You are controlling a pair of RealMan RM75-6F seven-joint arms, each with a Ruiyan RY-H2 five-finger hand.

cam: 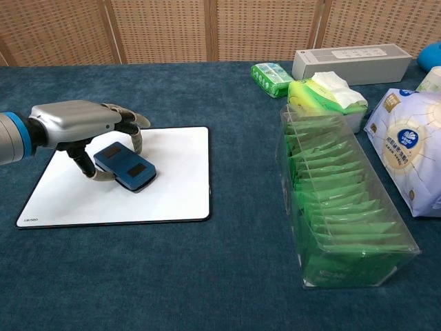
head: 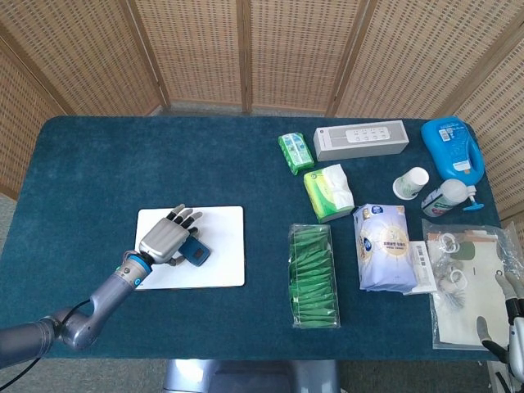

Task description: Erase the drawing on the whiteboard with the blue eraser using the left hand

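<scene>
Left hand (cam: 83,124) fingers (cam: 131,131) clamped on blue eraser (cam: 125,166), flat on whiteboard (cam: 176,186), long axis diagonal, pointing near-right. Right hand (head: 512,323) fingers apart.

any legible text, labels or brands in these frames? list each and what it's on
None can be read.
Whiteboard: small mark at its near left corner, too small.
White box: dark print, blurred.
White pack: blue round logo, characters unreadable.
Blue jug: white label, blurred.
Green packet: print too small.
</scene>
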